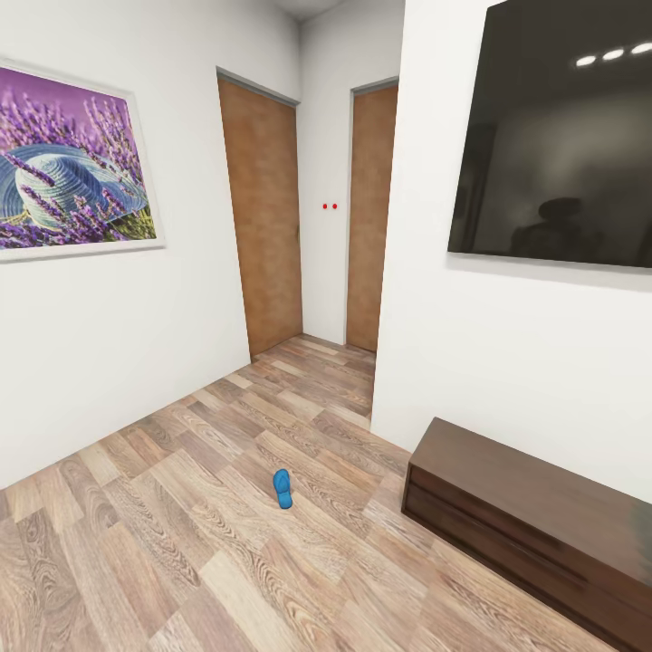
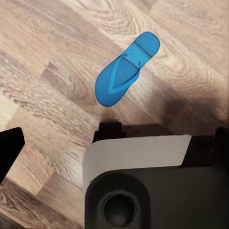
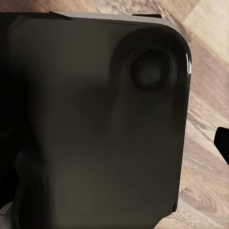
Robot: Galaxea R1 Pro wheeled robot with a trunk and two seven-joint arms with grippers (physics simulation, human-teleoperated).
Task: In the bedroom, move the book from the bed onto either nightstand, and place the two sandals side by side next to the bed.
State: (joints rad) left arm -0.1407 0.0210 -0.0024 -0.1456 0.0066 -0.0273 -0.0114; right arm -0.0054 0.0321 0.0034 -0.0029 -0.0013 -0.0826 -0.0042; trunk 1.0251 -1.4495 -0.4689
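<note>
One blue sandal [image 1: 282,489] lies flat on the wood-plank floor [image 1: 163,507], long axis pointing toward the brown doors [image 1: 263,217]; both pincers are open and empty.

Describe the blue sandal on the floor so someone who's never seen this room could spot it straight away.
Start at the long dark wooden bench cabinet under the black wall screen. Left of its far end, on the wood-plank floor, lies one sandal. It is small, flat and bright blue, the only coloured thing on the brown planks.
</note>
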